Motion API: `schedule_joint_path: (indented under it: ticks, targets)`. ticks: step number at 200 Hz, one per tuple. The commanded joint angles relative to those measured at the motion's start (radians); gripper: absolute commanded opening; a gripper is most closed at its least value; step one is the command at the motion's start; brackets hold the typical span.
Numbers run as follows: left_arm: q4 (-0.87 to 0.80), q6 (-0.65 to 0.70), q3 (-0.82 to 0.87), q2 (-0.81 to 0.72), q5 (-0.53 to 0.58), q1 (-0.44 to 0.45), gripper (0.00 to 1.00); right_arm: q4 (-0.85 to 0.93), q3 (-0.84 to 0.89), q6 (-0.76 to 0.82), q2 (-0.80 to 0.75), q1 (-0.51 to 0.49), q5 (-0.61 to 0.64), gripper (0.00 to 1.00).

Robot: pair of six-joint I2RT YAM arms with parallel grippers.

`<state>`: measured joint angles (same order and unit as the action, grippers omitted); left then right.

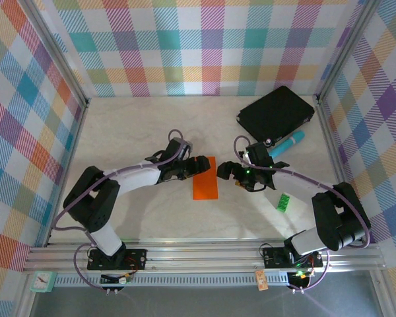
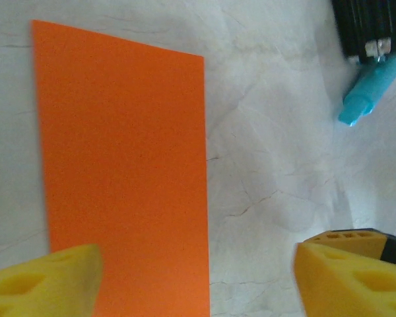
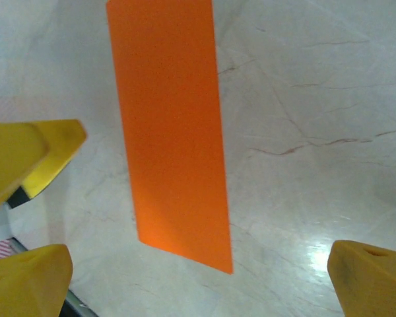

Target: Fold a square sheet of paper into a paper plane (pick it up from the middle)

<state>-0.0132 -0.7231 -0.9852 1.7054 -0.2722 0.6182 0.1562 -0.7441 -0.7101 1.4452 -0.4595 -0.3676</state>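
Observation:
The orange sheet of paper (image 1: 205,179) lies flat on the table's middle as a narrow rectangle, its long sides running front to back. It also shows in the left wrist view (image 2: 122,165) and the right wrist view (image 3: 171,132). My left gripper (image 1: 202,165) hovers open over the sheet's upper left part, its jaws (image 2: 197,264) straddling one long edge with nothing between them. My right gripper (image 1: 222,173) stands open just right of the sheet (image 3: 199,264), also holding nothing. One yellow left finger (image 3: 43,148) shows beside it. The paper plane is out of view.
A black rectangular pad (image 1: 276,113) lies at the back right, with a teal marker (image 1: 287,144) just in front of it (image 2: 369,92). A small green block (image 1: 283,201) sits near the right arm. Checkered walls close in three sides.

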Motion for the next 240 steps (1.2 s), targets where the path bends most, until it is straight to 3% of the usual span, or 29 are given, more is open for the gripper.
schedule_joint_path:
  ticks: [1, 34, 84, 153, 212, 240]
  targets:
    - [-0.08, 0.036, -0.071, 0.064, -0.061, -0.011, 0.64, -0.03, 0.008, -0.06, 0.022, 0.002, -0.049, 0.97]
    - [-0.134, 0.033, -0.153, 0.177, -0.03, -0.023, 0.49, 0.046, -0.008, -0.059, 0.038, 0.002, -0.045, 0.84]
    - [-0.086, -0.013, -0.146, 0.219, -0.013, -0.05, 0.44, 0.107, -0.009, -0.08, 0.047, -0.006, -0.087, 0.67]
    - [-0.031, -0.025, -0.113, 0.14, -0.032, -0.088, 0.43, 0.167, -0.102, -0.059, 0.127, -0.038, -0.1, 0.58]
    - [-0.051, -0.055, -0.133, 0.247, -0.051, -0.115, 0.35, 0.161, -0.134, -0.076, 0.184, -0.057, -0.107, 0.52]
    - [-0.111, -0.066, -0.142, 0.268, -0.011, -0.115, 0.31, 0.161, -0.13, -0.094, 0.199, -0.065, -0.103, 0.47]
